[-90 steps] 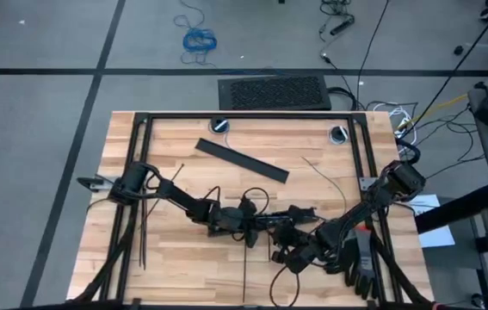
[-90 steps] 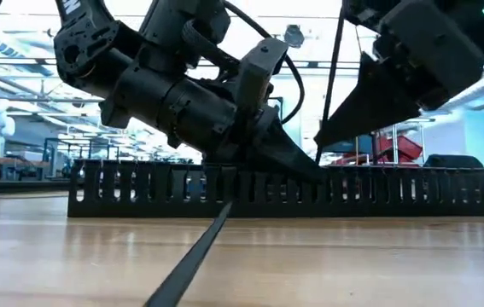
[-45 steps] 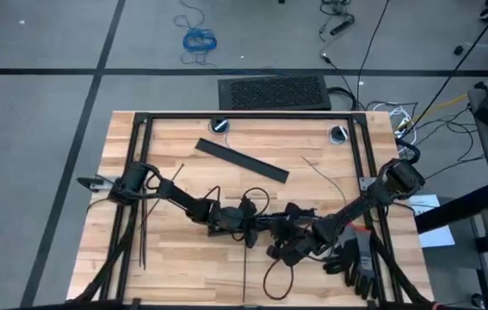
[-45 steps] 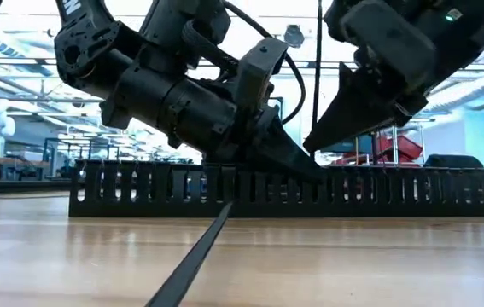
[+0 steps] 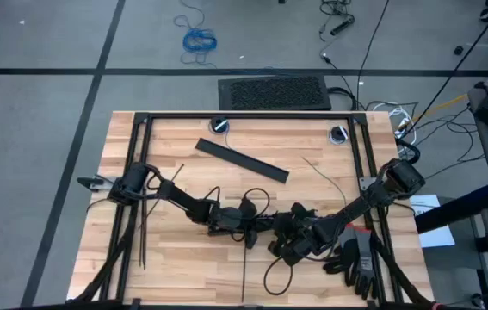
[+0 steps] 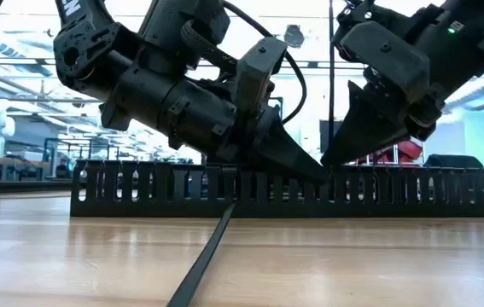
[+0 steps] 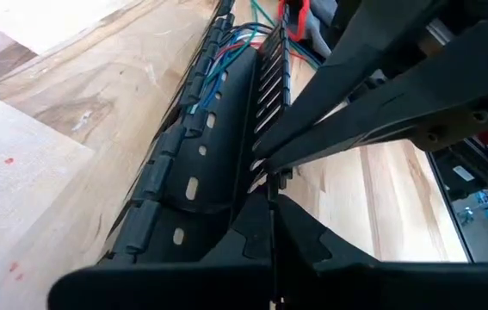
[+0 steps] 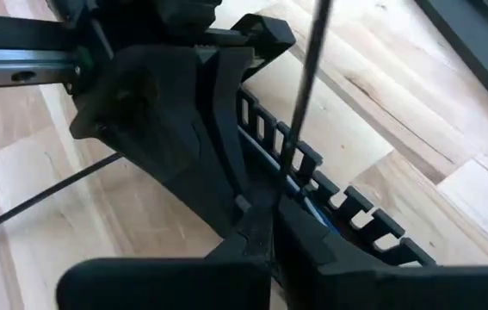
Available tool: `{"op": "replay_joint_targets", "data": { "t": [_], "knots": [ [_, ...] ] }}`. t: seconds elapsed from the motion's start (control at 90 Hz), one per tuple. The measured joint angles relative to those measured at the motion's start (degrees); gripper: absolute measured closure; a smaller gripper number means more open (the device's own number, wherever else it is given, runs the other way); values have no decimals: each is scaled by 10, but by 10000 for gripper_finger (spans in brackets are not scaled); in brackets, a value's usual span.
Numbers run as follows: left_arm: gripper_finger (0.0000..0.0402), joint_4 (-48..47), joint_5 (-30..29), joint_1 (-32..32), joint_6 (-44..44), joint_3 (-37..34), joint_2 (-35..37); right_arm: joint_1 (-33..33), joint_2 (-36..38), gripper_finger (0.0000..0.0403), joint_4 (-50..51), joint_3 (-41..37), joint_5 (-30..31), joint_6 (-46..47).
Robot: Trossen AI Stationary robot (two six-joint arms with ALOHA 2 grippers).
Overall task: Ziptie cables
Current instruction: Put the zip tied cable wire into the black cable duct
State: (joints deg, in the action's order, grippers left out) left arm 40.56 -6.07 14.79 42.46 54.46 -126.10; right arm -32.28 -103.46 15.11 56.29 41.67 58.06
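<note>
A black slotted duct [image 6: 412, 189] lies across the table's middle, and the cables [image 7: 226, 53] lie inside it as thin blue, green and red wires. My left gripper [image 7: 270, 191] is shut and reaches in from the left, its tips at the duct's slotted wall. My right gripper [image 8: 266, 215] comes from the right, meets it tip to tip, and is shut on a ziptie [image 8: 302, 95] that stands upright. A second ziptie [image 6: 207, 251] lies on the table and runs from the duct toward the near edge. My left gripper has its shut fingertips [image 7: 265, 176] down on the top of the duct's slotted wall, slanting in from the table's left. I cannot tell whether they pinch the ziptie there. My right gripper pinches the ziptie's lower end [image 8: 283, 168] between its two fingers, just above the duct wall. The fingers slant down from the table's right. The strip rises straight up [image 6: 330, 51] from the fingertips and out of view.
A flat black bar [image 5: 242, 160] lies slanted toward the far edge. Several loose zipties [image 5: 141, 232] lie at the left by the frame rail. Black gloves [image 5: 360, 263] lie near the right arm. A thin wire [image 5: 325, 182] lies at the right of centre.
My right gripper has moved toward the table's left and far edge, up to my left gripper's tips, and has turned steeper. Its ziptie, which leaned before, now stands straight up. The near end of the ziptie on the table has swung slightly.
</note>
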Motion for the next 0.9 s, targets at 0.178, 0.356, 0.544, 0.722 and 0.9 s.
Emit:
{"op": "replay_joint_targets", "data": {
  "t": [0.178,0.356,0.544,0.722,0.9],
  "knots": [
    [401,1,0,0,0,0,0,-5,0,403,-3,0,-6,-3],
    [401,0,0,0,0,0,0,-10,0,403,-9,0,-19,-14],
    [401,0,0,0,1,0,0,-6,0,403,-39,-1,-46,-53],
    [401,1,-1,0,2,0,0,-4,-21,403,-50,-1,-107,-51],
    [401,1,-2,1,2,0,0,-4,-37,403,-51,0,-104,-35]
  ]
}}
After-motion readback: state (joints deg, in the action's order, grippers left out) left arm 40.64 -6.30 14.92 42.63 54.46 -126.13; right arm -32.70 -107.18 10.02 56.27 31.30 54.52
